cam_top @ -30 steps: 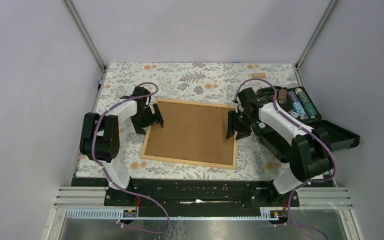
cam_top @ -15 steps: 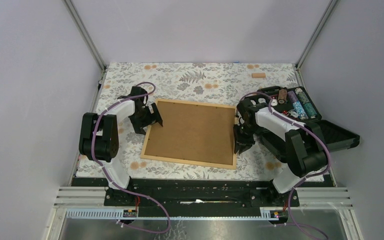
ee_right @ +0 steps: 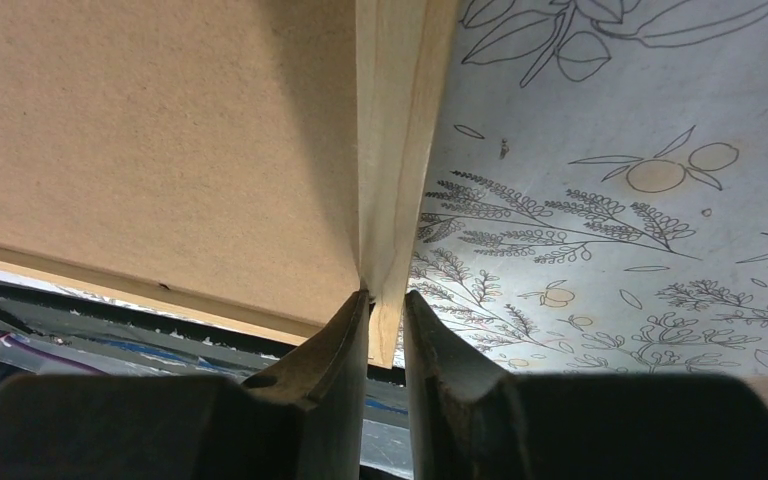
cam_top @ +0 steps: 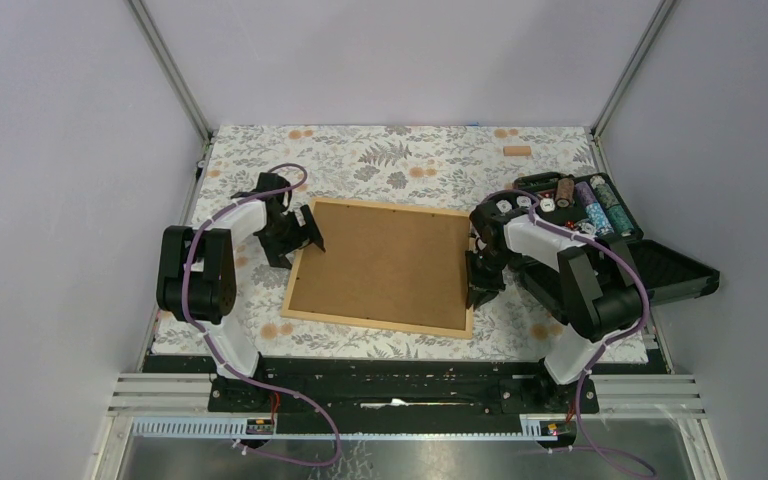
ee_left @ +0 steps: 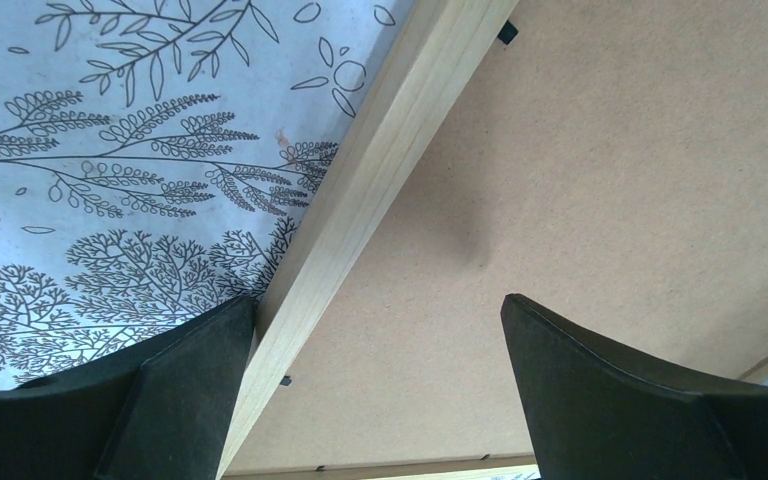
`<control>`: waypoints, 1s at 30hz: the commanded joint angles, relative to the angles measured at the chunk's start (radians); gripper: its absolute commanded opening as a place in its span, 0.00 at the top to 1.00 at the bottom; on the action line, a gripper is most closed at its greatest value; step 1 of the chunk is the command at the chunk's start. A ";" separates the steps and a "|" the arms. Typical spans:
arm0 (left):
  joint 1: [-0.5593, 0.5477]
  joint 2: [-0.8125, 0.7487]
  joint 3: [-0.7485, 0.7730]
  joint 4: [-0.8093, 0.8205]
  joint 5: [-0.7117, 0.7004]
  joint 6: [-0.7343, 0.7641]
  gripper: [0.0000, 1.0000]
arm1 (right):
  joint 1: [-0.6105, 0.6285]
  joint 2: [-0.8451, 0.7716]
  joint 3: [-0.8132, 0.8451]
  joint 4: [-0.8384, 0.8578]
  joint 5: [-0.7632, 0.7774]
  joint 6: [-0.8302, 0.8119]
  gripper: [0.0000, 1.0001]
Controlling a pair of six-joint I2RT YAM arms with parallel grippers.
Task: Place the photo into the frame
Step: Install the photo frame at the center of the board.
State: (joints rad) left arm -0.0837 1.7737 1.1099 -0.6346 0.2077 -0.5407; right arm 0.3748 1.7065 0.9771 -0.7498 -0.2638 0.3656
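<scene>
Beside the frame's near right corner, your right end effector pinches its edge narrowly; your left end effector stands wide astride the opposite edge. The frame lies back-up on the worktop; the photo is unseen. You're likely securing it: close left before lifting.

A white tablecloth printed with grey ferns and orange blossoms covers the table. A brown fibreboard panel lies flat at its middle. Near the far right corner lies a small tan wooden block. At the right edge sits an open black plastic case holding patterned cylinders.
</scene>
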 commanded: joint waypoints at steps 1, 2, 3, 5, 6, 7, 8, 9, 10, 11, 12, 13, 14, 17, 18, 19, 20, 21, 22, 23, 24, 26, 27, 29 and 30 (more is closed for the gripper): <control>-0.004 0.026 -0.034 0.095 0.058 0.006 0.02 | 0.006 -0.004 -0.036 0.019 0.022 0.027 0.76; -0.004 0.026 -0.035 0.097 0.060 0.006 0.02 | 0.006 -0.006 -0.040 0.019 0.025 0.026 0.76; -0.004 0.024 -0.037 0.099 0.063 0.005 0.02 | 0.005 -0.003 -0.045 0.019 0.025 0.027 0.76; -0.004 0.024 -0.038 0.101 0.069 0.004 0.02 | 0.007 0.000 -0.057 0.032 0.023 0.037 0.77; -0.004 0.023 -0.041 0.102 0.072 0.003 0.02 | 0.008 -0.003 -0.065 0.047 0.023 0.046 0.77; -0.004 0.023 -0.042 0.104 0.073 0.001 0.02 | 0.009 -0.006 -0.074 0.062 0.027 0.059 0.78; -0.004 0.023 -0.045 0.105 0.073 0.001 0.02 | 0.011 -0.013 -0.085 0.082 0.037 0.079 0.78; -0.004 0.021 -0.049 0.107 0.075 -0.001 0.02 | 0.016 -0.021 -0.099 0.103 0.047 0.100 0.78; -0.004 0.020 -0.053 0.110 0.078 -0.003 0.02 | 0.020 -0.028 -0.114 0.127 0.058 0.124 0.78; -0.004 0.016 -0.059 0.113 0.081 -0.007 0.02 | 0.024 -0.035 -0.131 0.150 0.071 0.156 0.78; -0.004 0.015 -0.066 0.116 0.084 -0.010 0.02 | 0.030 -0.040 -0.151 0.178 0.085 0.183 0.78; -0.004 0.012 -0.072 0.119 0.087 -0.013 0.02 | 0.035 -0.044 -0.173 0.208 0.092 0.208 0.78; -0.003 0.010 -0.080 0.122 0.092 -0.017 0.02 | 0.040 -0.044 -0.192 0.233 0.101 0.230 0.78; -0.004 0.001 -0.101 0.134 0.109 -0.030 0.02 | 0.066 -0.035 -0.216 0.283 0.145 0.290 0.78; -0.004 -0.004 -0.106 0.136 0.113 -0.034 0.02 | 0.074 -0.029 -0.218 0.295 0.156 0.305 0.78; -0.006 -0.006 -0.108 0.138 0.114 -0.035 0.02 | 0.081 -0.023 -0.218 0.305 0.166 0.316 0.79; -0.006 -0.007 -0.110 0.139 0.114 -0.036 0.03 | 0.085 -0.017 -0.218 0.319 0.170 0.323 0.78; -0.007 -0.007 -0.109 0.139 0.114 -0.036 0.03 | 0.086 -0.007 -0.214 0.326 0.170 0.327 0.78; -0.007 -0.009 -0.108 0.138 0.115 -0.035 0.03 | 0.088 0.002 -0.210 0.328 0.174 0.329 0.79; -0.007 -0.010 -0.108 0.139 0.113 -0.034 0.03 | 0.090 0.010 -0.208 0.330 0.186 0.331 0.79; -0.007 -0.010 -0.108 0.140 0.113 -0.034 0.03 | 0.090 0.012 -0.207 0.335 0.189 0.331 0.79; -0.008 -0.013 -0.110 0.142 0.114 -0.035 0.03 | 0.091 0.019 -0.207 0.344 0.198 0.332 0.79; -0.008 -0.012 -0.111 0.142 0.115 -0.035 0.03 | 0.091 0.020 -0.208 0.350 0.198 0.332 0.79; -0.008 -0.012 -0.112 0.144 0.118 -0.035 0.03 | 0.092 0.023 -0.207 0.360 0.200 0.332 0.79; -0.008 -0.012 -0.111 0.146 0.119 -0.035 0.03 | 0.092 0.028 -0.205 0.362 0.202 0.331 0.79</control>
State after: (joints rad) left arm -0.0731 1.7241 1.0447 -0.5629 0.2329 -0.5503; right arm 0.4156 1.6009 0.8463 -0.6231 -0.1650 0.6277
